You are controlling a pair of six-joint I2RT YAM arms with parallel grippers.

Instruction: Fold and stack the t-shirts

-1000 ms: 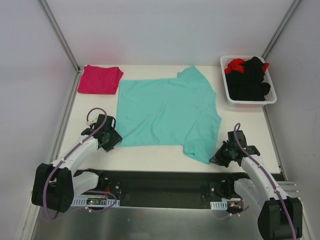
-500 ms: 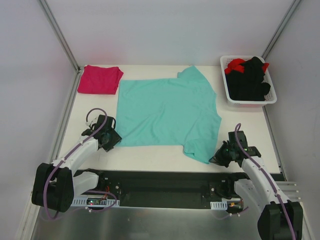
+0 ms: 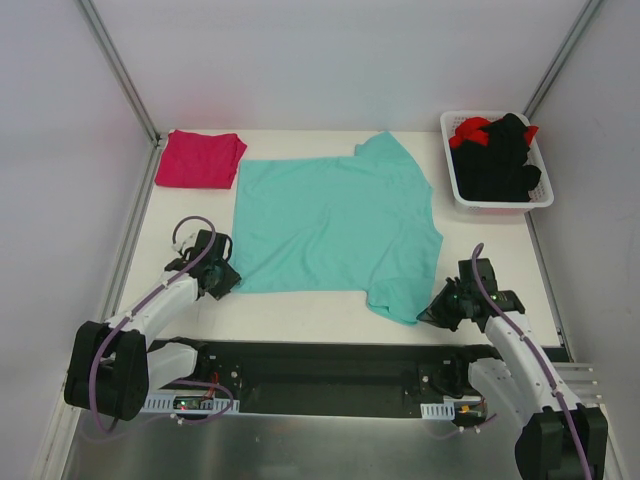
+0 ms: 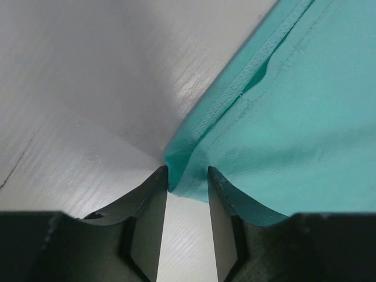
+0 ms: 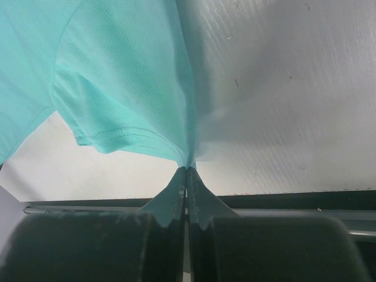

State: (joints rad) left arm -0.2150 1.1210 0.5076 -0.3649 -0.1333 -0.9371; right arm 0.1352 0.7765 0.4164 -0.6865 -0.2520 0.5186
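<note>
- teal t-shirt spread flat mid surface.
- right tool pinched shut on its 4 o'clock corner.
- left tool half-open astride the 8 o'clock corner, seemingly not gripping; close fully, lift evenly.

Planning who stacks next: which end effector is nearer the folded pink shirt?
Left. The left end effector is at the teal shirt's near-left corner, on the pink shirt's side; the right end effector pinches its near-right corner.
</note>
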